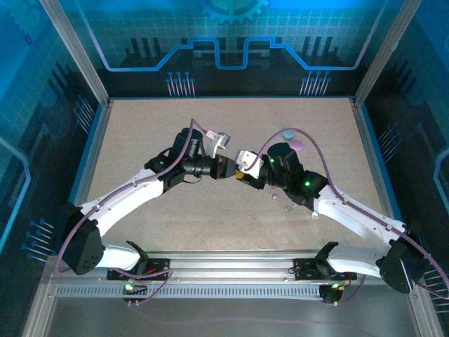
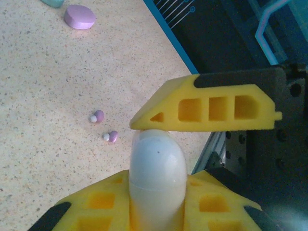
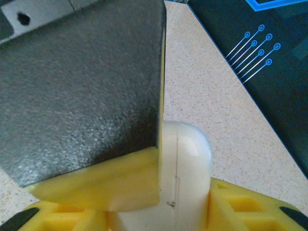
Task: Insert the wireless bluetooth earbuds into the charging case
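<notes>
Presently I am watching the left gripper pinching the white charging case at table centre. The right gripper is straddling the case's other end; I cannot tell whether its jaws are pressing. Two pink-purple earbuds are lying on the table at 4 o'clock from the grippers. A purple case is sitting at 2 o'clock.

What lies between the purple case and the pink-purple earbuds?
Bare tabletop between the purple case and the pink-purple earbuds, per the left wrist view.
</notes>
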Motion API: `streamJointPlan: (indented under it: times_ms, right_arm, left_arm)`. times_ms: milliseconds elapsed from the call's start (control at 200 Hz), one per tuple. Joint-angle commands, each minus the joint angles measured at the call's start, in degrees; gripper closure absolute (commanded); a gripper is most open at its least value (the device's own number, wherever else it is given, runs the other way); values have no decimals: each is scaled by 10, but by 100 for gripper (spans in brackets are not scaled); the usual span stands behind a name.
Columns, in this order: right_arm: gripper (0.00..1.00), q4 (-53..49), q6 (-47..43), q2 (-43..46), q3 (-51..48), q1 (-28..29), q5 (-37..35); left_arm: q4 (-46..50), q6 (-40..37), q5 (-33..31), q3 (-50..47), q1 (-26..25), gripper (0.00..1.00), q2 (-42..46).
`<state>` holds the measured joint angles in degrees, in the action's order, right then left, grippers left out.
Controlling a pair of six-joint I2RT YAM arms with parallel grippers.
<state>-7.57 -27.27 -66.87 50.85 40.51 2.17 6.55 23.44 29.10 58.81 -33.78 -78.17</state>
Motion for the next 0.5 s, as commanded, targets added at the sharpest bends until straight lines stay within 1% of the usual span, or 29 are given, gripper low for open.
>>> streamJointPlan:
  times_ms: [0, 80, 145, 190, 245, 270, 280, 310, 355, 375, 440, 495]
  right_arm:
    - [49, 66, -4, 38, -8, 11, -6]
    - [39, 72, 20, 67, -27, 6, -5]
    - [34, 54, 88, 96, -27, -17, 25]
    - [30, 27, 161, 113, -17, -51, 72]
    - [29, 0, 247, 126, -8, -103, 153]
    - [28, -5, 279, 128, -8, -122, 184]
    - [28, -7, 303, 129, -8, -136, 208]
    - [28, -10, 341, 129, 11, -160, 253]
    - [28, -11, 392, 125, 19, -186, 301]
    - [28, -12, 413, 122, 23, -193, 314]
    - [29, -26, 450, 106, 45, -207, 360]
    - [29, -32, 459, 89, 68, -208, 401]
  left_arm:
    - [-6, -6, -12, 9, -3, 88, 11]
    - [-33, -16, -8, -3, -2, 89, 37]
    - [-57, -29, -8, -17, -2, 89, 66]
    - [-84, -42, -12, -33, -2, 89, 89]
    - [-135, -59, -17, -64, -2, 89, 118]
    - [-168, -65, -17, -80, -1, 89, 131]
    - [-182, -66, -17, -85, -1, 89, 135]
    - [-229, -74, -13, -109, -2, 89, 150]
    - [-311, -85, -7, -144, -2, 88, 167]
    - [-352, -92, -5, -159, -2, 87, 172]
    - [-468, -108, -7, -201, -2, 86, 176]
    - [-508, -117, -9, -206, -1, 85, 170]
